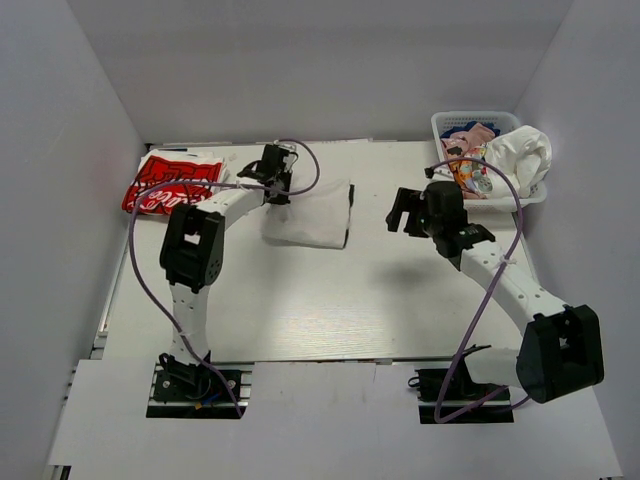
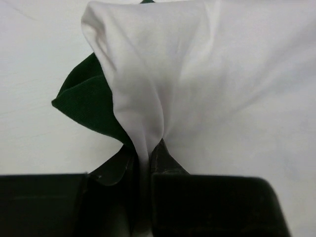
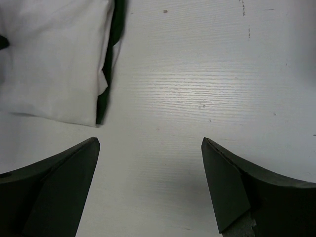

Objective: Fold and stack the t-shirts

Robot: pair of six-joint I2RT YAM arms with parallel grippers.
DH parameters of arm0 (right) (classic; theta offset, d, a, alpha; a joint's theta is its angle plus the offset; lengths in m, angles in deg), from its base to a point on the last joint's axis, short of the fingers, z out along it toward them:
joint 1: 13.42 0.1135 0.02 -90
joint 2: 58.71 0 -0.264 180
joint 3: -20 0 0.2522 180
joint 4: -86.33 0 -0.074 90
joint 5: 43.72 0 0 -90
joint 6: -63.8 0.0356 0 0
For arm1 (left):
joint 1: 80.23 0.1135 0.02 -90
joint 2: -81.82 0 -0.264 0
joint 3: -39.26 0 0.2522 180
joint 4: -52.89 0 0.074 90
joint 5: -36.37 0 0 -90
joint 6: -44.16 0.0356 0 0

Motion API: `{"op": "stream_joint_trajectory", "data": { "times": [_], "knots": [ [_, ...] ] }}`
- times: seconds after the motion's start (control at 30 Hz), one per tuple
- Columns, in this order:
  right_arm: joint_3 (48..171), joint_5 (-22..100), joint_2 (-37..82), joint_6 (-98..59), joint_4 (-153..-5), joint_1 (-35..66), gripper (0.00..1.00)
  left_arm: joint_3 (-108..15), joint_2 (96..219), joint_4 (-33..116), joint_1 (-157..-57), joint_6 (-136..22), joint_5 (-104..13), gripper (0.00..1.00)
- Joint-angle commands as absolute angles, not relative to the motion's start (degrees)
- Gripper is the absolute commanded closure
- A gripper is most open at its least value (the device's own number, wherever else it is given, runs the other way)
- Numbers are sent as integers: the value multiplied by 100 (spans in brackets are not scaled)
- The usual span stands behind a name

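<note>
A folded white t-shirt (image 1: 310, 215) lies at the table's back middle, with dark green cloth (image 2: 89, 103) showing under its edge. My left gripper (image 1: 277, 190) is at the shirt's left side, shut on a pinched ridge of the white t-shirt (image 2: 197, 74), which bunches up between the fingers of this gripper (image 2: 145, 148). My right gripper (image 1: 405, 212) hovers to the right of the shirt, open and empty. In the right wrist view this gripper (image 3: 150, 143) is over bare table, and the white t-shirt (image 3: 49, 59) with its green edge (image 3: 106, 94) lies at upper left.
A folded red-and-white printed t-shirt (image 1: 170, 183) lies at the back left corner. A white lattice basket (image 1: 445, 125) at the back right holds crumpled white and pink shirts (image 1: 515, 155). White walls close in the table on three sides.
</note>
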State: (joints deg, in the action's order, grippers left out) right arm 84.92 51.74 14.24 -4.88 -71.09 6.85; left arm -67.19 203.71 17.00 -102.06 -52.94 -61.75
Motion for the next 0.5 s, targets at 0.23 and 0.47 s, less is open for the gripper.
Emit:
{"op": "stream_joint_trajectory", "data": {
  "times": [0.23,0.47],
  "knots": [
    [8351,5586,1134,-669,-7279,671,10,-6126,18221,1943,-9826,-3478,-7648,100],
    [8359,5543,1046,-677,-7227,679,10,-6335,18017,1760,-9228,-2898,-7675,100]
  ]
}}
